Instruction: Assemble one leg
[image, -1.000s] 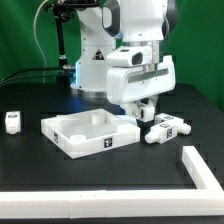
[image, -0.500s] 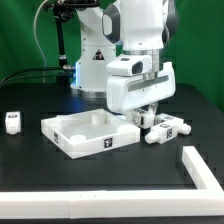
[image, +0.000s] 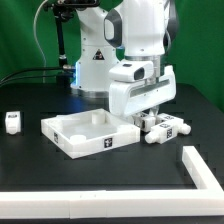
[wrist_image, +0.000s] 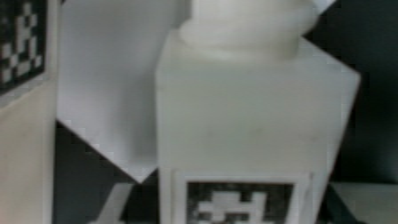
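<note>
Several small white legs with black-and-white tags lie in a cluster (image: 166, 128) just off the exterior view's right of the big white square panel (image: 88, 133). My gripper (image: 147, 119) is low over the exterior view's left end of that cluster, its fingers mostly hidden behind the hand. In the wrist view one leg (wrist_image: 240, 110) fills the picture, its tag (wrist_image: 238, 202) showing at its end. The jaws stand either side of it and are closed on it. Another leg (image: 12, 121) stands alone at the far left of the exterior view.
A raised white strip (image: 204, 168) runs along the exterior view's right and turns along the front edge (image: 90, 205). The robot's base (image: 95, 70) stands behind the panel. A second tagged white part (wrist_image: 22, 60) shows at the wrist view's edge.
The gripper has come down and slightly toward the exterior view's right, onto the cluster of legs. The other legs and panel have not moved.
</note>
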